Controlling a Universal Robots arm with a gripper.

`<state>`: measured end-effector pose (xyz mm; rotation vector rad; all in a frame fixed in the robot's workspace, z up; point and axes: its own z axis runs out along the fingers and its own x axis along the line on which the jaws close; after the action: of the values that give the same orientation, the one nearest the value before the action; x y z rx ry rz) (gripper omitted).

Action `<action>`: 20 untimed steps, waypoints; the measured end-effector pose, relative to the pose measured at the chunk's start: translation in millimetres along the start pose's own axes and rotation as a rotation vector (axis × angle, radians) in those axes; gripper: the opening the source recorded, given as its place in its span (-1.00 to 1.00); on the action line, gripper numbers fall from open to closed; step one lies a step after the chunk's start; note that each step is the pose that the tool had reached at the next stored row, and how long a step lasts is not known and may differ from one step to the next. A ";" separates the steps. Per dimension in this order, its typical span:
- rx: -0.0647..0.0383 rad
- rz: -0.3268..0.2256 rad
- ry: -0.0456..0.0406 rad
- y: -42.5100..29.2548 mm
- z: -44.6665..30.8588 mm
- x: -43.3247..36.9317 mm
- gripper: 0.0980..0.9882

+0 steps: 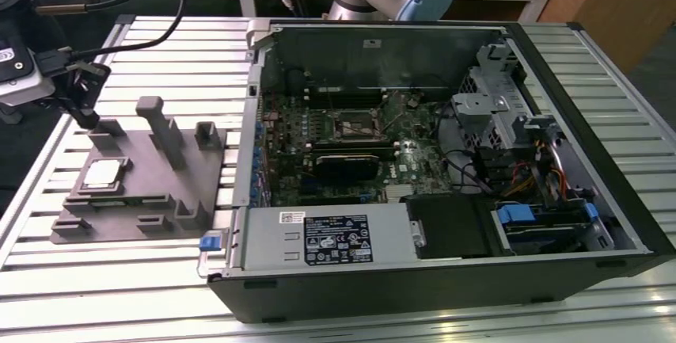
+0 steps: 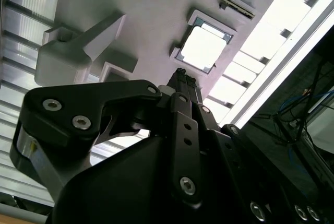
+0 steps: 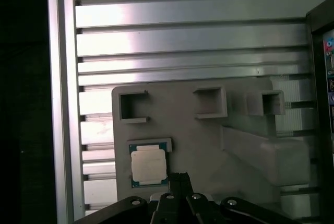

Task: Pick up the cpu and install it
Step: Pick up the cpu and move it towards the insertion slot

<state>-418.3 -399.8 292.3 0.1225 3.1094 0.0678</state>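
- Cpu (image 1: pixel 103 173) lies flat in a square recess of the gray fixture tray (image 1: pixel 142 200), on the slatted table (image 1: pixel 116 280), at the exterior view's left of the open computer case (image 1: pixel 423 161).
- Gripper (image 1: pixel 93 121) hangs over the tray just beside the cpu, apparently clear of it.
- In both wrist views the fingers (image 3: pixel 179 178) look pressed together with nothing between them.
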 end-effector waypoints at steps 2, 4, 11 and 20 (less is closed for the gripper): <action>0.000 0.000 0.0000 -0.6 0.5 0.9 -0.98; 0.000 0.000 0.0000 -1.3 0.9 1.8 -0.98; 0.000 0.000 0.0001 -3.2 2.4 5.5 -0.98; 0.000 0.000 0.0001 -4.7 4.5 11.0 -0.98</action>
<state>-429.5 -403.3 287.3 0.1226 3.1096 0.0676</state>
